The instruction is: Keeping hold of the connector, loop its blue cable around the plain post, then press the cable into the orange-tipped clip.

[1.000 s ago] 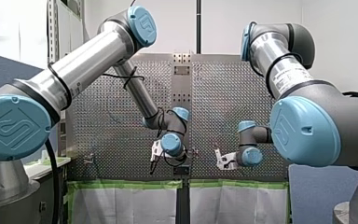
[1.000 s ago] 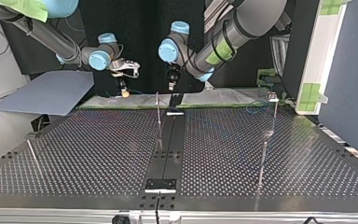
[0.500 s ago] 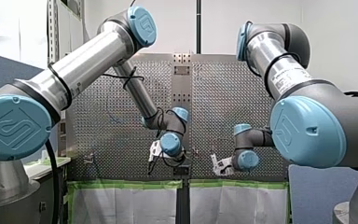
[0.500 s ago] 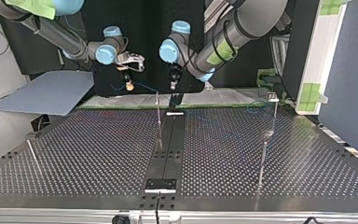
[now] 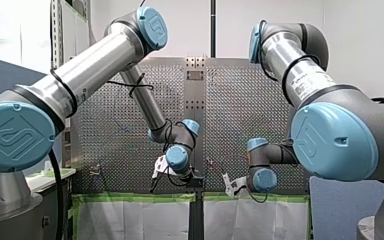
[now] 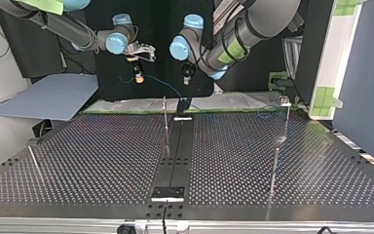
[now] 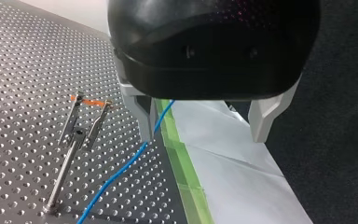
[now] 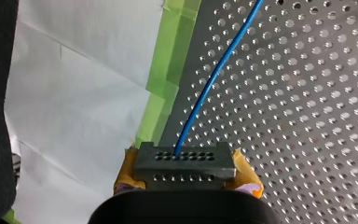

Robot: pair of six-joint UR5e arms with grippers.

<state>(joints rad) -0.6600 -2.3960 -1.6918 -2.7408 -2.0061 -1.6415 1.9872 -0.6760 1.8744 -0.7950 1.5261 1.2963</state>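
My right gripper [image 8: 186, 173] is shut on a grey connector [image 8: 184, 157], held between its yellow pads [image 8: 246, 173]. A blue cable [image 8: 209, 79] runs out of the connector over the perforated table. In the top view my right gripper [image 6: 137, 77] hangs above the far edge, with the blue cable [image 6: 161, 86] sloping down toward the middle strip. My left gripper [image 7: 205, 126] is open, nothing between its pale fingers [image 7: 145, 122]; the cable [image 7: 121, 172] passes just beside one finger. An orange-tipped clip [image 7: 87, 116] stands on the table beside that finger.
Thin metal posts stand on the perforated table [image 6: 102, 161]: one [image 6: 165, 114] near the middle strip, others at the view's right [image 6: 274, 168] and left [image 6: 34, 163]. Green tape [image 7: 182, 163] and white sheeting [image 7: 233, 177] line the table's far edge.
In the top view my right gripper has moved up the picture and toward the view's right with the connector, moving the cable. My left gripper has also moved up the picture a little, still open.
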